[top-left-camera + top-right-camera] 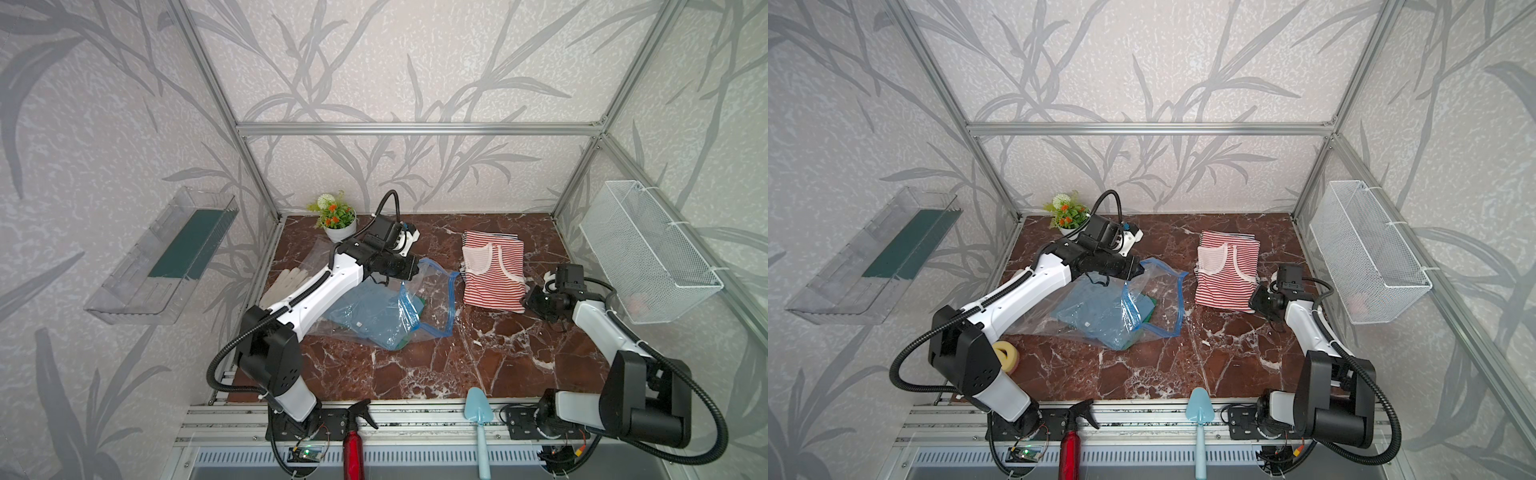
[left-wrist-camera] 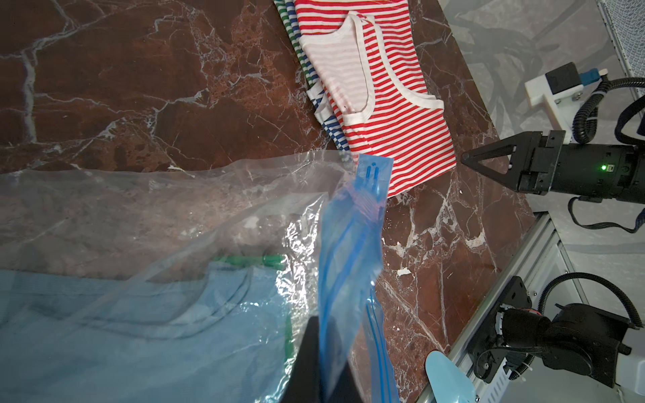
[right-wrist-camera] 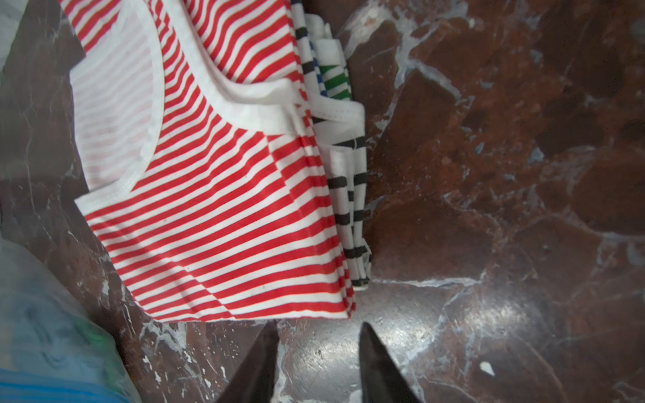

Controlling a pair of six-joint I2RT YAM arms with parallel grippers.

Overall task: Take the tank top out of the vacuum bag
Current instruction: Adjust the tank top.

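Red-striped tank top [image 1: 494,274] folded; vacuum bag [image 1: 432,299] crinkled.

Vacuum bag [image 1: 434,299]: clear, crinkled, left of centre; you'll see its blue zip edge [image 1: 452,303] lifted, facing right.
Tank top [image 1: 494,276]: red-white striped, folded flat, right of bag, outside it.
Inside bag: blue garment [image 1: 365,311].
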